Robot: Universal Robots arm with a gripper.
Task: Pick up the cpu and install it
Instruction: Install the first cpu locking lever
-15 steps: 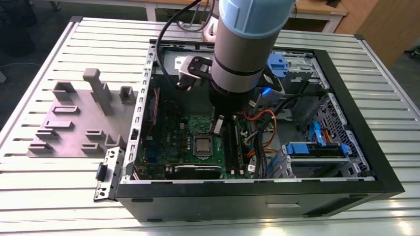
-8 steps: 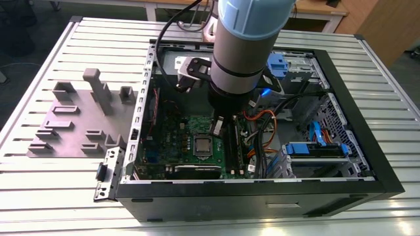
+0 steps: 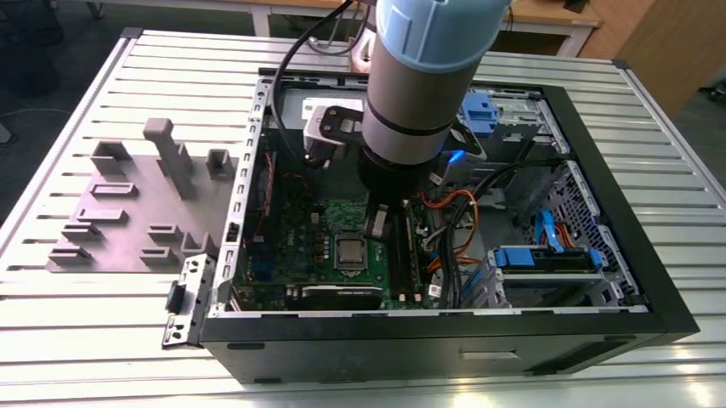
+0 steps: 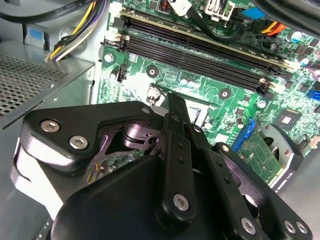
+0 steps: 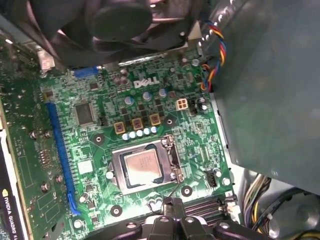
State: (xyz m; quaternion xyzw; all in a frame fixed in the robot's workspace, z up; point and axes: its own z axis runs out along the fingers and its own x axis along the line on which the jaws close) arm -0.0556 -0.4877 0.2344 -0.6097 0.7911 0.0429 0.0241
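Observation:
The cpu (image 5: 143, 167) is a small silvery square lying flat inside the silver socket frame (image 5: 115, 172) on the green motherboard (image 5: 95, 145). In the exterior view the cpu (image 3: 350, 252) sits mid-board inside the open computer case (image 3: 454, 331). My gripper (image 5: 173, 202) hangs just off the socket's edge, over the board between the socket and the memory slots (image 4: 200, 50). Its black fingers (image 4: 175, 107) are drawn together into one narrow tip with nothing between them. In the exterior view the gripper (image 3: 380, 225) is low inside the case, below the arm's thick grey wrist.
A grey plastic fixture (image 3: 136, 204) with slots and posts lies on the slatted table at the exterior view's left. Inside the case, orange cables (image 3: 448, 204), blue drive brackets (image 3: 545, 255), a graphics card (image 3: 329, 296), a black fan (image 5: 120, 20) and a grey metal wall (image 5: 270, 90) crowd the socket.

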